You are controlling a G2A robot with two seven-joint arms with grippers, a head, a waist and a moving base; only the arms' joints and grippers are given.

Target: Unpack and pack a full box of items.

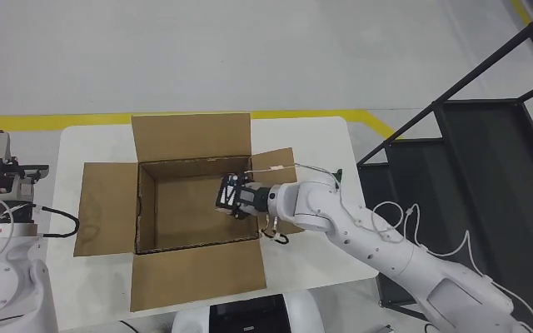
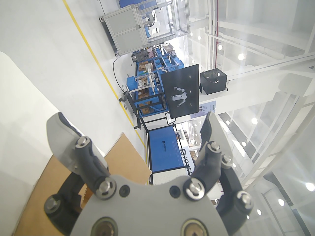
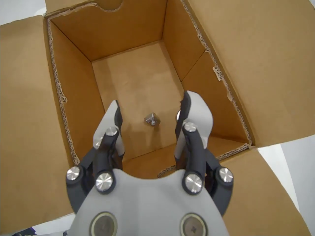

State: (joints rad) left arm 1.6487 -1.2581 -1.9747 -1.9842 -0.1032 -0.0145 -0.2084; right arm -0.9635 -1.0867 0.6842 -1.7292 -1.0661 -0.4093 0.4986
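The thing I have just let go, a small grey metal piece with angled faces (image 3: 152,119), lies on the bare floor of the open brown corrugated cardboard box (image 3: 73,37). It sits close to the wall on the side my right arm comes in from. My right gripper (image 3: 150,104) hangs above it inside the opening with its jaws spread and nothing between them, and the piece sits roughly in line with the gap. In the top view that gripper (image 1: 231,196) is over the right part of the opening, near the centre of the frame. The box (image 1: 146,208) stands centre-left on the white table (image 1: 316,133) with all four flaps folded out flat. I judge the box to be in the middle of packing, and releasing this piece is the step in hand. To do it well I should leave the piece in the box and lift the gripper away. The near wall must stay clear of my wrist. My left gripper (image 2: 134,119) is off to the side beside one flap, jaws apart and empty, facing out into the room.
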